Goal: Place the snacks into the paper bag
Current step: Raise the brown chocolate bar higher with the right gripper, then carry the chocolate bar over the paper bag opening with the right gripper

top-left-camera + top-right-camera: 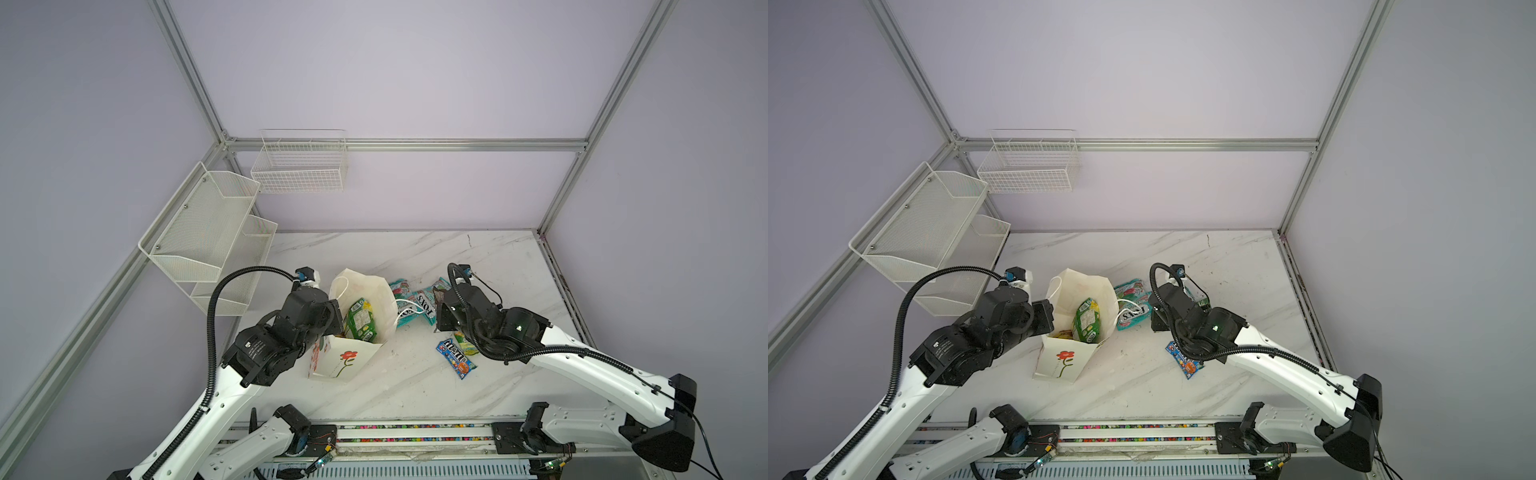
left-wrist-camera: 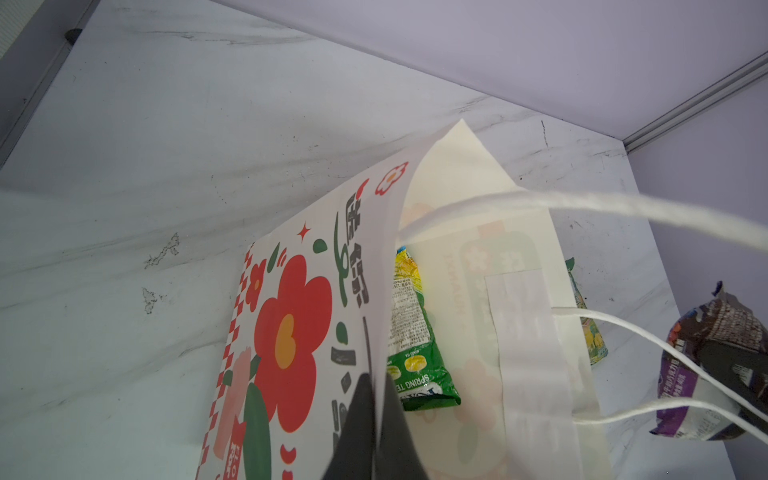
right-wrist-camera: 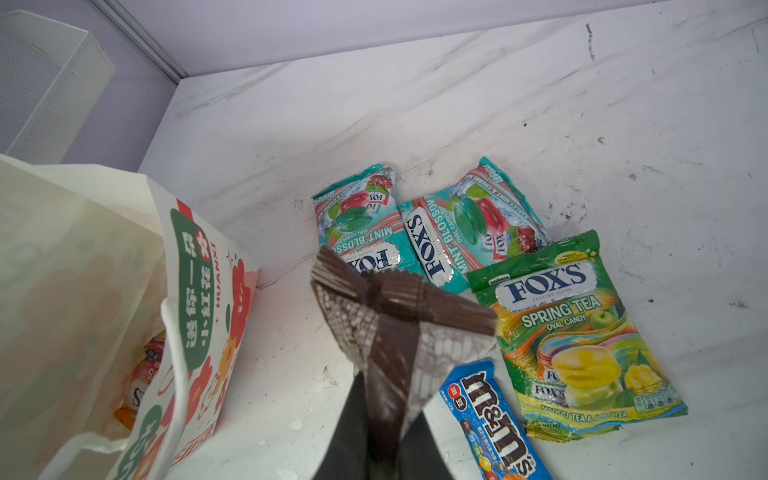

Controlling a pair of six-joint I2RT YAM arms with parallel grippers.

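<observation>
The paper bag (image 1: 341, 365) (image 1: 1059, 362) stands open left of centre. My left gripper (image 2: 376, 382) (image 1: 337, 323) is shut on its near wall (image 2: 291, 332) at the rim. A green pouch (image 1: 360, 320) (image 2: 411, 332) stands inside, and an orange-purple one (image 3: 145, 361) lies lower down. My right gripper (image 3: 386, 395) (image 1: 441, 316) is shut on the dark brown packet (image 3: 395, 320) (image 2: 715, 357), held above the table just right of the bag. Under it lie two teal pouches (image 3: 357, 220) (image 3: 469, 224), a green pouch (image 3: 569, 340) and the blue M&M's packet (image 3: 494, 419) (image 1: 456, 357).
Two white wire baskets hang on the walls, one at the back (image 1: 299, 166) and a tiered one on the left (image 1: 208, 241). The bag's cord handles (image 2: 623, 324) hang loose on the side facing the right arm. Aluminium frame posts (image 1: 582, 174) edge the marble table (image 1: 415, 390).
</observation>
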